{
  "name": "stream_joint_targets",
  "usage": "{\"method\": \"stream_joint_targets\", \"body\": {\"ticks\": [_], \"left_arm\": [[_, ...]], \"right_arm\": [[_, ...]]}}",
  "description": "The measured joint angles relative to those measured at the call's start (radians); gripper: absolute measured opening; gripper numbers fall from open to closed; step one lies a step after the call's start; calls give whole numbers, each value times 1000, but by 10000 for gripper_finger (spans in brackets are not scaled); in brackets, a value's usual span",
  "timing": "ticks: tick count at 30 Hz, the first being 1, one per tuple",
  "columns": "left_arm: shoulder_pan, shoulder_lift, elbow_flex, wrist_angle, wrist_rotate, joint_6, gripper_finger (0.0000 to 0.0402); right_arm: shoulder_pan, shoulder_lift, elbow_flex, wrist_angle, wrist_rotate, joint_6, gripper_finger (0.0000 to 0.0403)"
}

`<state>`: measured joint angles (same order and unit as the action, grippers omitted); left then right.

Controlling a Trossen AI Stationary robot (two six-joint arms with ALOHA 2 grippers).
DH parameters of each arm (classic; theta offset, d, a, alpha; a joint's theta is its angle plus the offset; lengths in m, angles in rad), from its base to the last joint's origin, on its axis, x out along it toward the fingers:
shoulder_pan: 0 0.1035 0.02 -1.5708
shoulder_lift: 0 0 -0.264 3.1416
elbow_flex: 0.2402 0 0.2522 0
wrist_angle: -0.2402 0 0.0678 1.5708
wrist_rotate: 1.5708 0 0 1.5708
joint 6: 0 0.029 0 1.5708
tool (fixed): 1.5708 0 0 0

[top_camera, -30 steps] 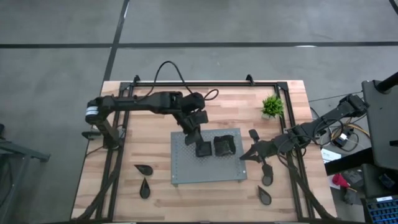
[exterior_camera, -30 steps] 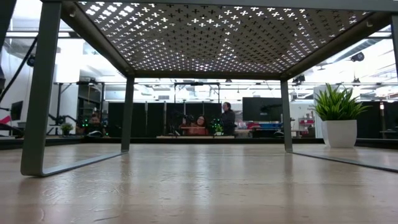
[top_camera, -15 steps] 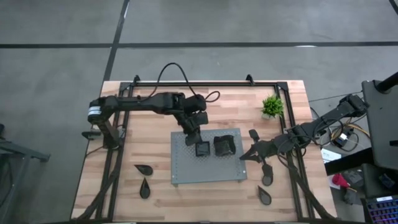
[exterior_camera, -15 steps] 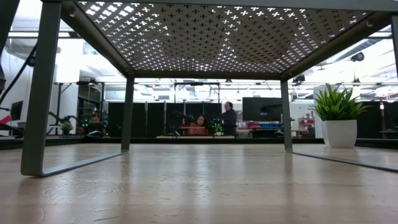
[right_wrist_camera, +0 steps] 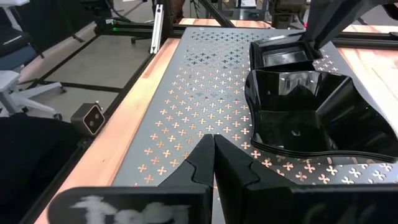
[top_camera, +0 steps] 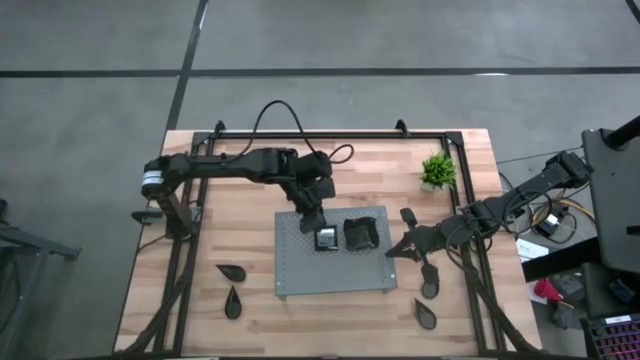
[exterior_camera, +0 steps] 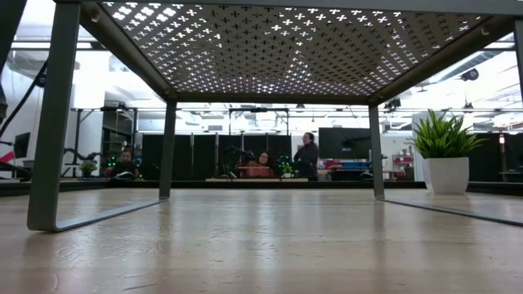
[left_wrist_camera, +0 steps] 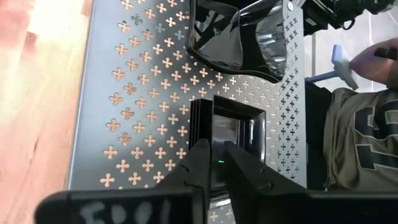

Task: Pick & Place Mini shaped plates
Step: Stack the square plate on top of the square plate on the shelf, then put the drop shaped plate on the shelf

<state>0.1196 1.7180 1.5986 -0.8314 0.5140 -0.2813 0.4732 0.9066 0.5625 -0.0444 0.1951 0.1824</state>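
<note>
On the raised grey perforated board (top_camera: 300,270) lie two mini plates: a square one (top_camera: 327,239) and a wavy-edged one (top_camera: 361,233) to its right. My left gripper (top_camera: 316,226) reaches in slanting down from the far left, its fingers a little apart at the square plate's (left_wrist_camera: 239,124) edge. My right gripper (top_camera: 390,251) waits shut at the board's right edge, facing the wavy plate (right_wrist_camera: 311,112). Teardrop plates lie on the wood at the near left (top_camera: 231,271) and near right (top_camera: 425,313). My left gripper (left_wrist_camera: 216,149) stands across the square plate's side wall (left_wrist_camera: 200,121), one finger outside and one over the hollow, coming slanting down from the far left. The plate lies flat on the board. I cannot tell whether the fingers touch the wall.
A small potted plant (top_camera: 437,170) stands at the far right of the table. The board stands on legs (exterior_camera: 49,122) with free space beneath. More teardrop plates (top_camera: 409,215) lie right of the board. A person (left_wrist_camera: 360,137) is beyond the table's near edge.
My left gripper has sunk slightly with the square plate. The plate, which showed dark and tilted under the fingers, now lies flat on the board with its hollow facing up.
</note>
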Motion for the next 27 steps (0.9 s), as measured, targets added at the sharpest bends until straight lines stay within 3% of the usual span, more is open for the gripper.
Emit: {"method": "stream_joint_targets", "body": {"ticks": [9,17,22,27], "left_arm": [[1,-21,0,-5,10,-34,77],[-16,-115,0,-50,24,-31,73],[-59,-207,-32,-68,-103,-11,60],[-103,-329,-158,-10,-249,-63,58]], "right_arm": [[0,0,0,-2,0,-1,8],[0,0,0,-5,0,1,8],[0,0,0,-12,-10,21,8],[0,0,0,-31,-21,76,8]]}}
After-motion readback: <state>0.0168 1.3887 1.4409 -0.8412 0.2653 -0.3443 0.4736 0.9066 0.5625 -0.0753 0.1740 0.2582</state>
